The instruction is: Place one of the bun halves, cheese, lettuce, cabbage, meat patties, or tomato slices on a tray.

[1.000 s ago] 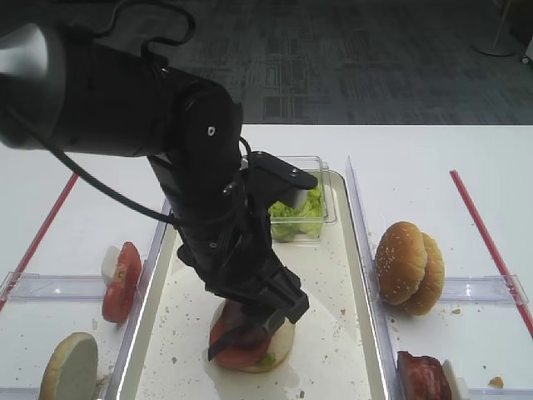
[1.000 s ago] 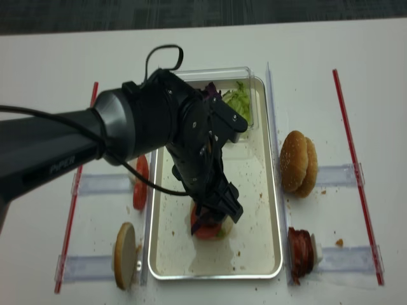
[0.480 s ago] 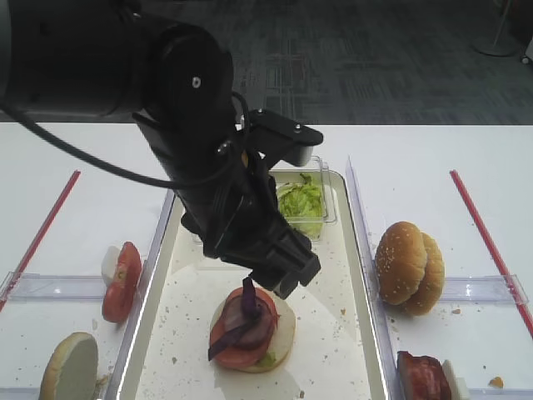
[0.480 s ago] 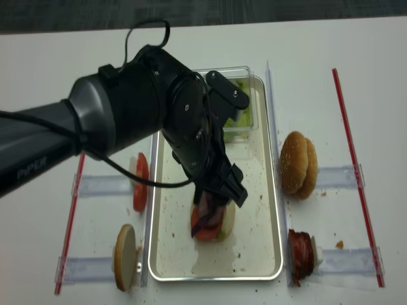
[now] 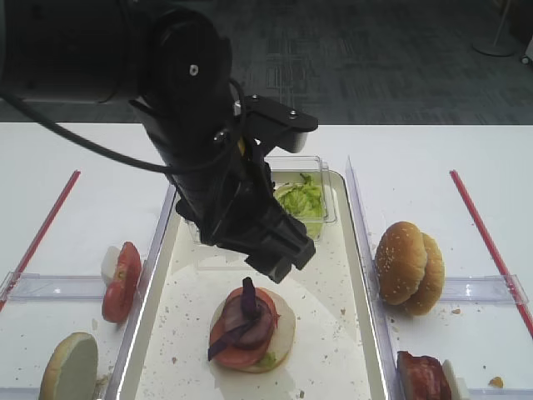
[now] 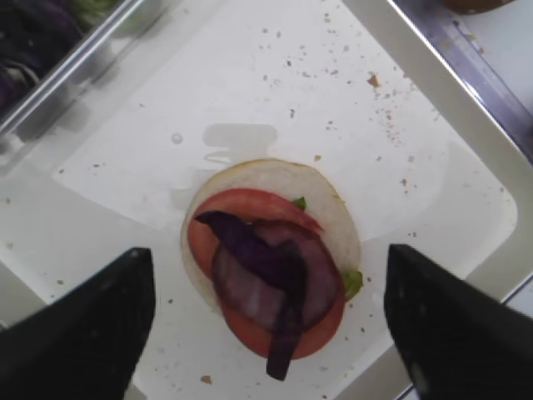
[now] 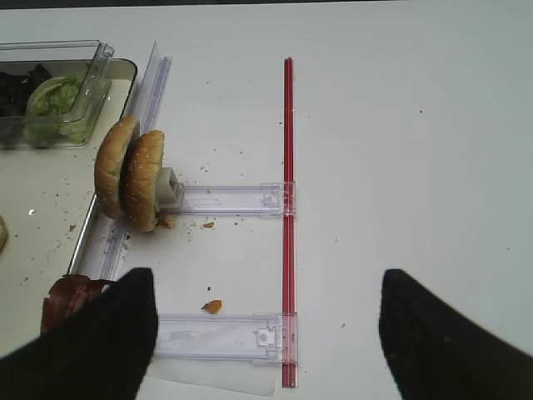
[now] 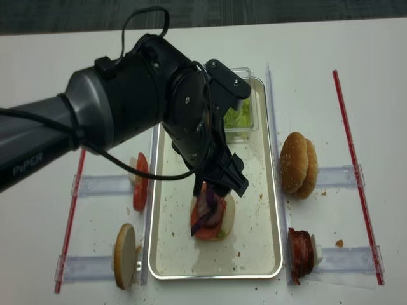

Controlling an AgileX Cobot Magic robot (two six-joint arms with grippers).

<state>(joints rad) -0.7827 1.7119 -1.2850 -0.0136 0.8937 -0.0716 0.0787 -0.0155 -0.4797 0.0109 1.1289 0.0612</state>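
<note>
Both exterior high views: raised, looking down on the tray, the realsense steeper and farther. Left wrist view: close, straight down on the stacked bun. Right wrist view: angled down on the table's right edge, sharing the bun halves.

1. Cream-white rectangular tray, speckled with brown crumbs.
2. Dark purple cabbage strip over a pinkish-brown meat slice.
3. Orange-red tomato slice on a pale bun half.
4. Golden-brown sesame-speckled bun halves.
5. Pale green lettuce.

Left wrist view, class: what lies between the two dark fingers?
A bun half on the tray, topped with a tomato slice, meat and a purple cabbage strip.
</note>
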